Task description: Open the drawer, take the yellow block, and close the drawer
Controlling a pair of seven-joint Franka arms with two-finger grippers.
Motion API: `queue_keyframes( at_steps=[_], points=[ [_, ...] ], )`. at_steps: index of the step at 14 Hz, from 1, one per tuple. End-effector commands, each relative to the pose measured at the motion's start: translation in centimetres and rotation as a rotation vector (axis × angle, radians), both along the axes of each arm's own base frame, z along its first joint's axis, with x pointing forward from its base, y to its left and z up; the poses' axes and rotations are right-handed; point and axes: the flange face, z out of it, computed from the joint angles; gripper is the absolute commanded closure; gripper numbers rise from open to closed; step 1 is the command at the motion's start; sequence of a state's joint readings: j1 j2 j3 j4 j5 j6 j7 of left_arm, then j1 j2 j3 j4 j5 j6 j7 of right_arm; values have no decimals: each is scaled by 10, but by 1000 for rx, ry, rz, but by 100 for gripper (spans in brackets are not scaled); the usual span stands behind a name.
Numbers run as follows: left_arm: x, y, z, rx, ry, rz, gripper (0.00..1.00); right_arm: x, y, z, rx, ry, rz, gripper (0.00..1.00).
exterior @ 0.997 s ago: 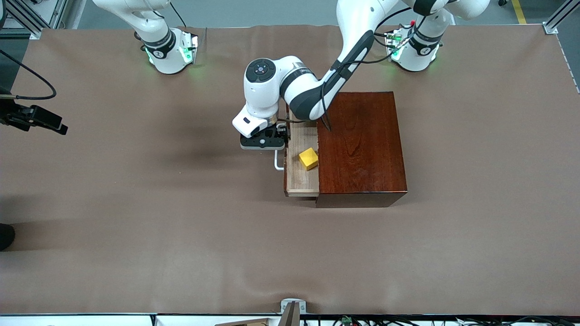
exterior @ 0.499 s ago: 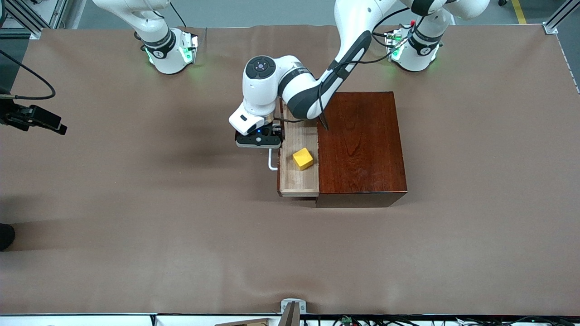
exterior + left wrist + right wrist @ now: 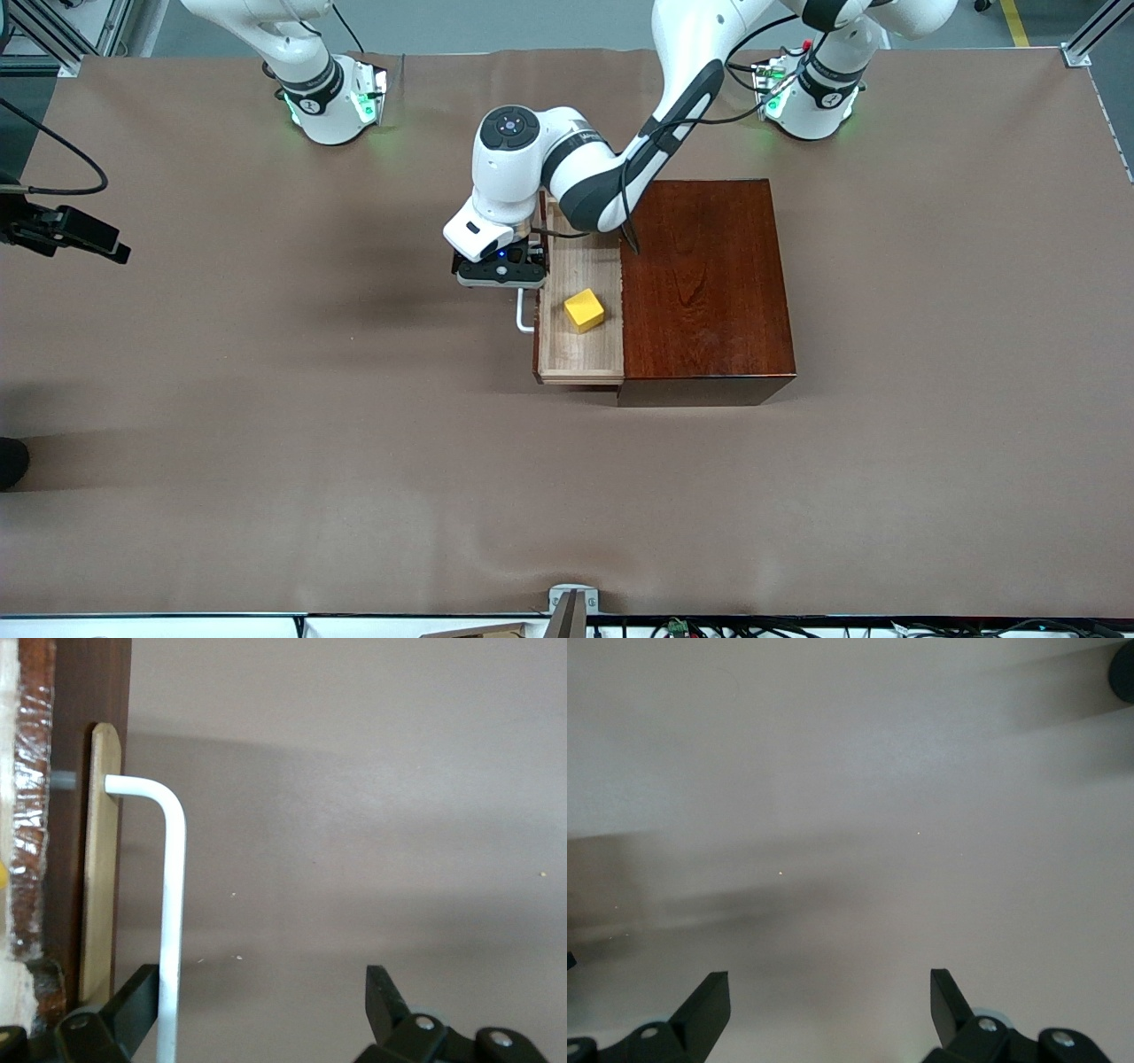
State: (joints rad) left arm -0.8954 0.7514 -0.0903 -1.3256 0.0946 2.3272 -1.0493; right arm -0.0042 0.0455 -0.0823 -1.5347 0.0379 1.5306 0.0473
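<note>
The drawer (image 3: 580, 353) stands partly pulled out of the mahogany box (image 3: 704, 283), toward the right arm's end of the table. The yellow block (image 3: 585, 310) lies on its pale wood floor. My left gripper (image 3: 500, 273) is at the white handle (image 3: 524, 317), open. The handle bar (image 3: 173, 904) runs between the fingers of the left gripper (image 3: 263, 979), close against one of the fingers (image 3: 142, 992). The dark drawer front (image 3: 75, 815) shows beside it. My right gripper (image 3: 89, 237) waits over the table's edge at the right arm's end; the right gripper (image 3: 828, 983) is open with nothing between its fingers.
The box stands mid-table, toward the left arm's base. The brown table cover (image 3: 354, 443) stretches bare around it. A metal bracket (image 3: 571, 607) sits at the table's edge nearest the front camera.
The drawer has slid farther out of the box toward the right arm's end, the left gripper moving with its handle. The yellow block rode along in it. The right arm has not moved.
</note>
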Motion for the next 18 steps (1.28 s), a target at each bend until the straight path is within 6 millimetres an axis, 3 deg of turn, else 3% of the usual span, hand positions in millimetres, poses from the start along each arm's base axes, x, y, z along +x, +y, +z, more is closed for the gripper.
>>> queue_keyframes(
  at_steps=[1,4,13,18],
  points=[
    [-16,-34,18,-136,8,25,0,-5,0,6,10,12,-3,0],
    [-13,-32,28,-147,9,55,0,-5,1,6,10,13,-2,0],
    [-15,-18,5,-17,76,62,0,-1,7,2,12,8,9,0],
    [-13,-7,20,43,98,71,0,8,10,1,11,-36,5,0]
  ],
)
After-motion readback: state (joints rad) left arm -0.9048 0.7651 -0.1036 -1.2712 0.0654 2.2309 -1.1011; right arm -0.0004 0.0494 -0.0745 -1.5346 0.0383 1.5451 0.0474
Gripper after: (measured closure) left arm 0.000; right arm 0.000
